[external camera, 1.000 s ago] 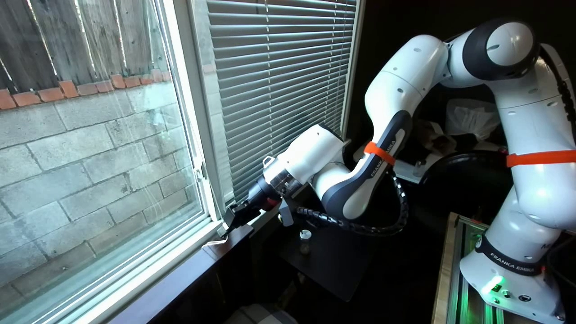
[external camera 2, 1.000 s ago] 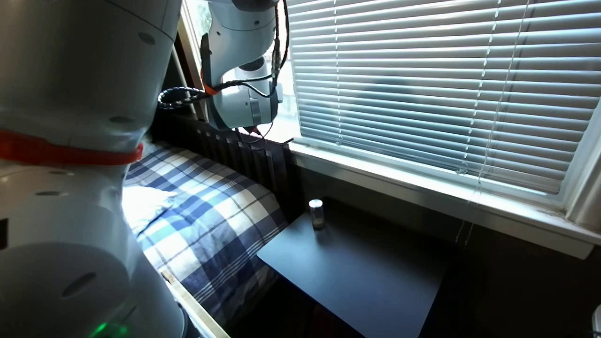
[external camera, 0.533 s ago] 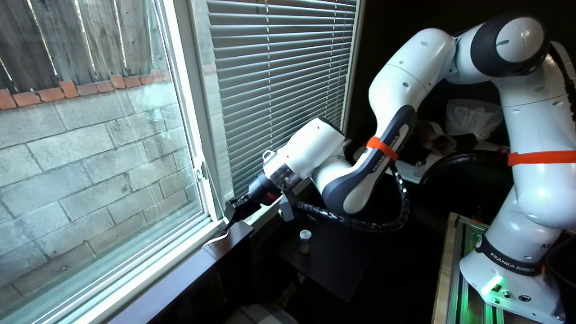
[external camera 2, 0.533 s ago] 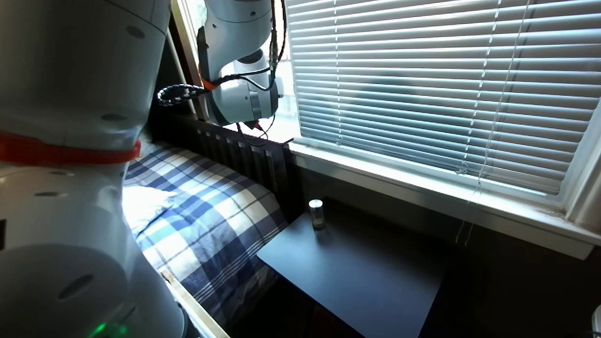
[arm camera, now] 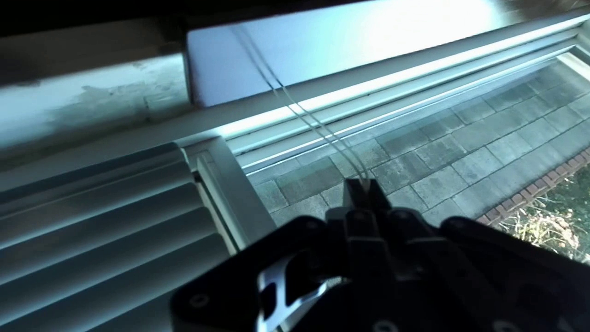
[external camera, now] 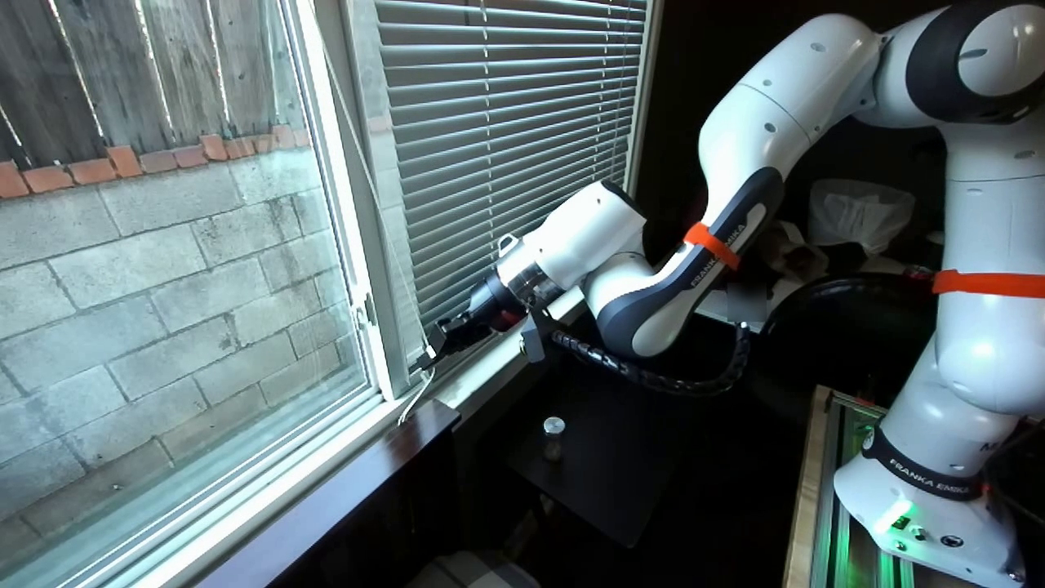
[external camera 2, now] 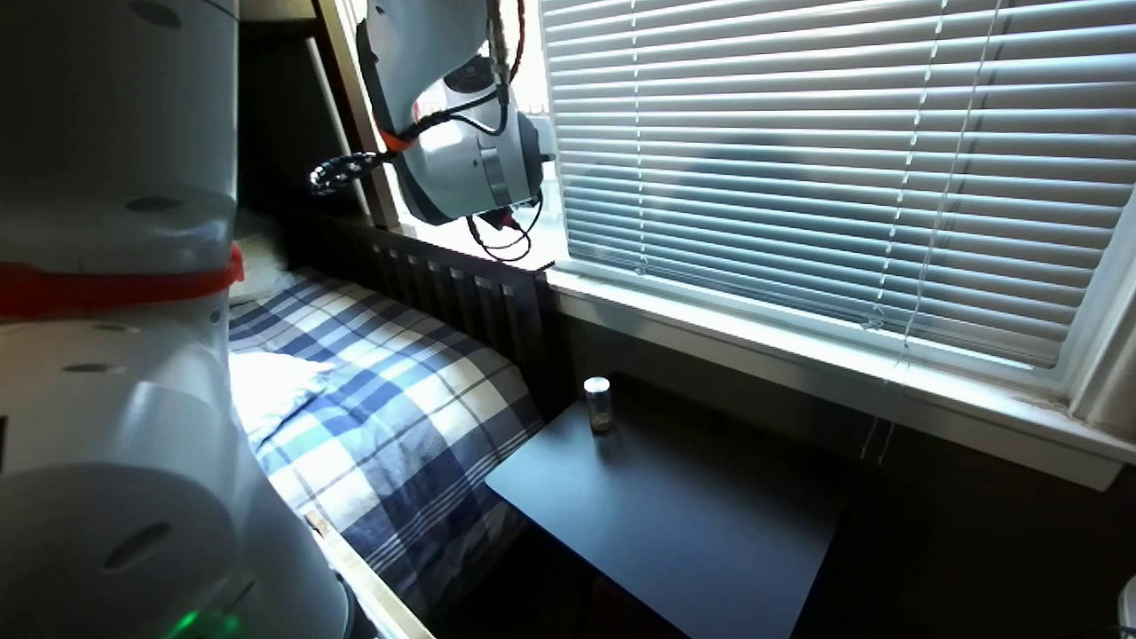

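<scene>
I have the tool (arm camera: 366, 185) pinched closed on thin cords (arm camera: 318, 125) near the blinds (arm camera: 106, 230); slow, steady motion suits them, since they could slip.

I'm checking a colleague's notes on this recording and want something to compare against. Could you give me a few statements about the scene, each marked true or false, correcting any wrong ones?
1. The pincer is shut on thin pale cords. True.
2. The small container lies on its side. False: the small container stands upright on the dark table.
3. A slatted blind hangs close beside the pincer. True.
4. The bedding is plain red. False: the bedding has a blue and white plaid.
5. Outside the window, red bricks top a grey block wall. True.
</scene>
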`<state>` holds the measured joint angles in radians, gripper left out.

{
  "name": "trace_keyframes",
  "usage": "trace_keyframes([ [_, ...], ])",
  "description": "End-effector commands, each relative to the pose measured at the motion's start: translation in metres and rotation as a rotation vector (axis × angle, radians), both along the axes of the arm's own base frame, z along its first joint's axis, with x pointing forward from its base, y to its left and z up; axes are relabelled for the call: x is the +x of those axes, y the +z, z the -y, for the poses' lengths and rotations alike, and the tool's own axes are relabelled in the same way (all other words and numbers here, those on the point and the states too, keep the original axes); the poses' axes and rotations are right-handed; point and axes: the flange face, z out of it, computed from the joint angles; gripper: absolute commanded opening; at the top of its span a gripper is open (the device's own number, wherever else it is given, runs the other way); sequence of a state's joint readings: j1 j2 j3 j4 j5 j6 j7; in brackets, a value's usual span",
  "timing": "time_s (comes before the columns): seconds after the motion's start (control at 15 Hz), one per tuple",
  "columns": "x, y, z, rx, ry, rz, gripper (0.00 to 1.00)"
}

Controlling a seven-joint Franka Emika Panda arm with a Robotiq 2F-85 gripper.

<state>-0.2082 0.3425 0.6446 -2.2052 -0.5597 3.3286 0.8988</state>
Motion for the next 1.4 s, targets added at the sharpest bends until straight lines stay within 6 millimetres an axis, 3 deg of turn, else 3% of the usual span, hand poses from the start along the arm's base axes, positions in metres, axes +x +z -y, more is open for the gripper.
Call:
trace_keyframes([
  [0.0,-0.013,0.009,0.014,-0.048,-0.043,0.001,0.01],
  [0.33,-0.018,0.012,0.008,-0.057,-0.014,0.018,0.01],
  [0.4,-0.02,0.012,0.004,-0.052,-0.006,0.019,0.28],
  [0.47,-0.022,0.012,0.002,-0.05,0.0,0.02,0.29],
  [0.8,-0.032,0.022,-0.016,-0.051,0.035,0.032,0.65],
  [1.07,-0.047,0.057,-0.036,-0.051,0.062,0.108,0.95],
  [1.13,-0.05,0.07,-0.04,-0.051,0.065,0.134,1.0],
  [1.33,-0.06,0.116,-0.052,-0.066,0.062,0.22,1.0],
])
